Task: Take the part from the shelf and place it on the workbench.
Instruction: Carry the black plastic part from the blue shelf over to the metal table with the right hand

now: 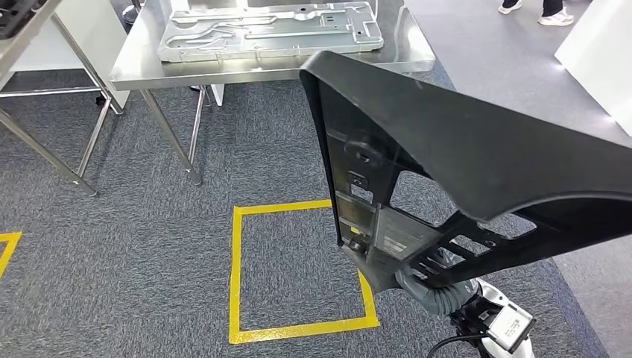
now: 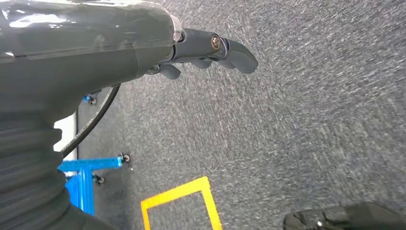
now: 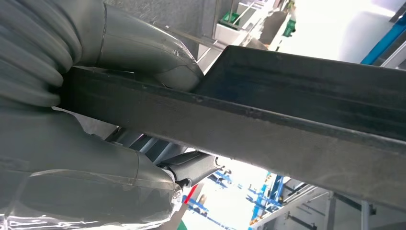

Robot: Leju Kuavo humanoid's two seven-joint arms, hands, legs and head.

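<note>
A: On the grey carpet, far left of the head view: item one?

B: Steel legs of a frame (image 1: 52,156), then a yellow tape corner (image 1: 7,246) at the edge. The left hand (image 2: 210,50), seen from its wrist camera, hangs over the carpet (image 2: 311,120), fingers (image 2: 239,55) slightly curled and apart, nothing in them.

A: Centre?

B: A stainless workbench (image 1: 134,60) at the top, a pressed metal panel (image 1: 268,30) lying flat on it. Below it, a yellow tape square (image 1: 237,276) on the floor.

A: Right of centre, the task item?

B: One large black plastic part (image 1: 477,149), carried in the air, tilted, its upper corner overlapping the workbench edge in the picture, its slotted lower end near the square. Not on the bench.

A: Its relation to the fingers?

B: The right hand (image 1: 428,287) holds it at the lower end. In the right wrist view the part's edge (image 3: 268,129) runs between the grey thumb (image 3: 158,57) on one face and the darker fingers (image 3: 191,165) on the other, both pressed against it.

A: Far right?

B: A person's shoes (image 1: 555,16) on the floor at the top, beside a white panel (image 1: 596,60).
</note>
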